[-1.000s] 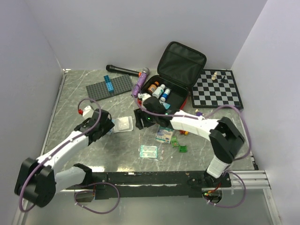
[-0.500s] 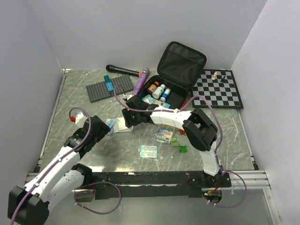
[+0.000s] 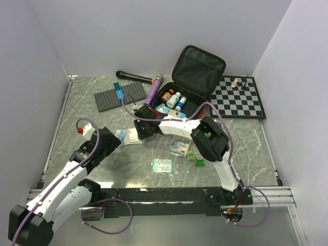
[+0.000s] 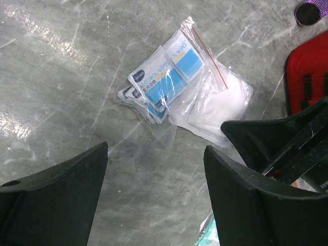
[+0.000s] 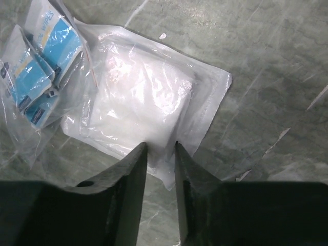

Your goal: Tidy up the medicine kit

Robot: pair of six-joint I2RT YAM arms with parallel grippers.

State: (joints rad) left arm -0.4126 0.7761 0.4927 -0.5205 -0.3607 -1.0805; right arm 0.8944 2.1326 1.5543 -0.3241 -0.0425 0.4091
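Observation:
The medicine kit (image 3: 201, 109) lies open at the back, red with its black-lined lid (image 3: 198, 68) raised and small bottles (image 3: 174, 98) inside. A white gauze packet (image 5: 148, 97) lies on the table left of the kit, overlapping a clear bag of blue alcohol wipes (image 4: 164, 82). My right gripper (image 5: 161, 148) is down at the packet's near edge, its jaws closing on the plastic; it also shows in the top view (image 3: 141, 130). My left gripper (image 4: 154, 174) is open and empty, hovering just short of the wipes bag (image 3: 121, 134).
A grey studded baseplate (image 3: 120, 95), a black microphone (image 3: 134, 77) and a purple flashlight (image 3: 154, 89) lie at the back left. A chessboard (image 3: 238, 97) sits right of the kit. Small packets (image 3: 179, 146) (image 3: 162, 165) and green bits (image 3: 197, 160) lie in front.
My right gripper has swung left from beside the kit to the gauze packet and settled on it. My left arm has drawn back toward the near left, then held still.

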